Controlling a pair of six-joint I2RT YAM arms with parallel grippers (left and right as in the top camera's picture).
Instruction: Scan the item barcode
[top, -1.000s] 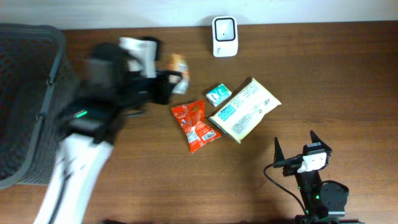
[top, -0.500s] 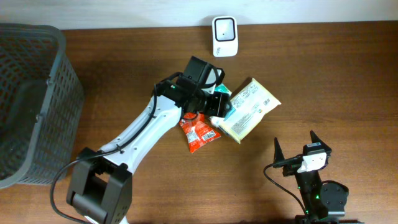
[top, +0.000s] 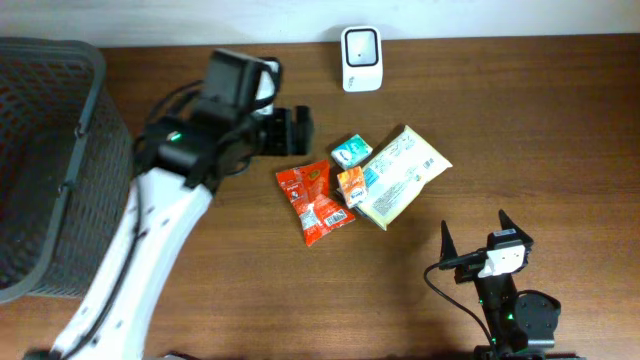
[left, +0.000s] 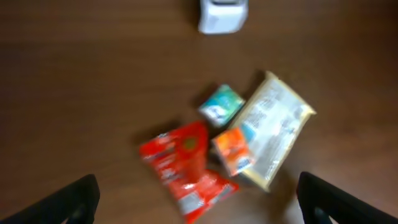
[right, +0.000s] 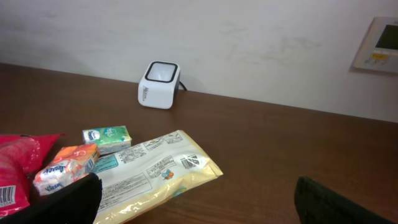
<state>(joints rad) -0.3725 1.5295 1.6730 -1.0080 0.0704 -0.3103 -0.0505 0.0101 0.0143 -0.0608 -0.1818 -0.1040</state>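
Left claw (top: 298, 132): jaws fully spread, nothing in them. It hovers over bare table (top: 520, 110), left of the item pile and slightly farther back.
Right claw (top: 473, 228): jaws wide apart too, nothing held, parked at the near right, well apart from the pile.
Orange packet (top: 352, 186): lying on the table mid-pile, between the red snack bag (top: 315, 203) and the long cream pack (top: 400, 172). It rests against the cream pack's left end. No claw is touching it.
Teal tissue pack (top: 351, 151): just beyond the orange packet, beside the cream pack.
Scanner (top: 360, 58): white, upright at the far edge of the table, well apart from the pile, window facing up and toward the near side.
Basket (top: 95, 90): dark mesh, far left of the table. The visible part of its inside is dark and I can't make out any contents. All four items sit outside it on the table.
The left wrist view is motion-blurred, so no print is legible there.
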